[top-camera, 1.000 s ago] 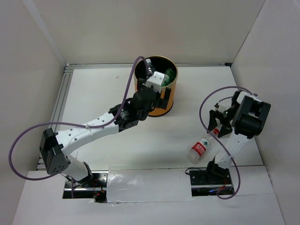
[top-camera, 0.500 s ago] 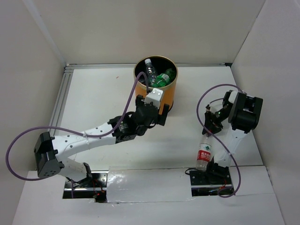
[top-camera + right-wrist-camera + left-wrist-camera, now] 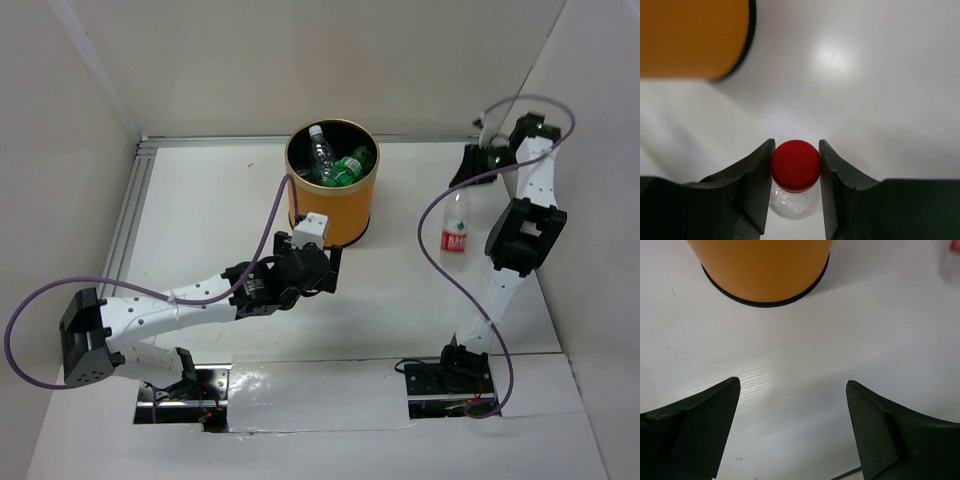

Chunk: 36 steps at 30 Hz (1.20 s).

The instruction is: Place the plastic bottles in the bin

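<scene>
The orange bin (image 3: 345, 215) stands at the back centre, and its black inside holds a clear bottle (image 3: 320, 150) and green bottles (image 3: 350, 166). A clear bottle with a red label (image 3: 455, 235) hangs upright at the far right, above the table. My right gripper (image 3: 464, 187) is shut on its red cap (image 3: 796, 165), one finger on each side. In the right wrist view the bin (image 3: 690, 35) sits at upper left. My left gripper (image 3: 326, 258) stands open and empty just in front of the bin's base (image 3: 760, 270), well above the table.
White walls close in the table on three sides, and the right arm is raised close to the right wall (image 3: 590, 150). A metal rail (image 3: 135, 200) runs along the left edge. Purple cables (image 3: 440, 240) loop from both arms.
The right gripper shut on the red-capped bottle near the front and carried it up and toward the back. The left arm drew back from the bin's mouth to its base.
</scene>
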Motion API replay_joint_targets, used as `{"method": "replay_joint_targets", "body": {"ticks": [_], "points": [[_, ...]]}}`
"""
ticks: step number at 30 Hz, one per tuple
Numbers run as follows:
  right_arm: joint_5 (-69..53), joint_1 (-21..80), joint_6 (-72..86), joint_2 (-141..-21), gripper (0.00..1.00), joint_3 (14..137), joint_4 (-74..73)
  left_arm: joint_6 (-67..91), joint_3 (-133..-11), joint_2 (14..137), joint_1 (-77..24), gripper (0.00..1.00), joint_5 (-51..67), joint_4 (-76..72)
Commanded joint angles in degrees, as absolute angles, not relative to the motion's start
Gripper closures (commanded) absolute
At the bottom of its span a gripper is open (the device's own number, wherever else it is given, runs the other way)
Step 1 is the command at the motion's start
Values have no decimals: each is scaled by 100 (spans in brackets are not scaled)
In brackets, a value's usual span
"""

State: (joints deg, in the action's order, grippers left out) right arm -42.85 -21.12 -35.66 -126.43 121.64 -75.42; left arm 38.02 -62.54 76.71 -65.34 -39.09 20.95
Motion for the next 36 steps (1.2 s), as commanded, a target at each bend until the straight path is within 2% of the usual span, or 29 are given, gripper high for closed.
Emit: {"method": "replay_joint_targets", "body": {"ticks": [1,2,3,6,7,12,17,26,31,34,36], "points": [[-5429,-2048,-3334,-12445,100,14005,-7358,4236,-6039,7313,-6565,0,-3920,2232],[-5562,-2048,-3087,-12445,100,14540,-7122,4410,-5951,7313,-6565,0,-3833,2232],[-5703,-1978,-2850,-12167,100,14546,-6345,4508,-5802,7234,-6565,0,-3780,2232],[-6081,-1751,-1603,-11472,100,13713,-4550,4903,-5599,7181,-6565,0,-3779,2347],[-6082,-1662,-1339,-11148,100,13580,-3526,4956,-5599,7181,-6565,0,-3718,2408],[-6135,-899,95,-11136,100,14359,-1909,5246,-5537,7181,-6565,0,-3718,2618],[-5503,-36,123,-11005,100,14248,-847,5546,-5336,7110,-6565,0,-3718,2777],[-4712,1080,-228,-11514,100,13958,-1388,5810,-5002,6663,-6565,0,-3823,2953],[-4177,1134,-1149,-11312,100,13414,-2390,6002,-4800,6321,-6565,0,-3929,3059],[-3877,1239,-1789,-11101,100,12632,-2871,6003,-4650,6249,-6565,0,-3929,2884],[-3806,1300,-1906,-11283,100,12630,-3283,5863,-4649,6249,-6565,0,-3929,2778]]}}
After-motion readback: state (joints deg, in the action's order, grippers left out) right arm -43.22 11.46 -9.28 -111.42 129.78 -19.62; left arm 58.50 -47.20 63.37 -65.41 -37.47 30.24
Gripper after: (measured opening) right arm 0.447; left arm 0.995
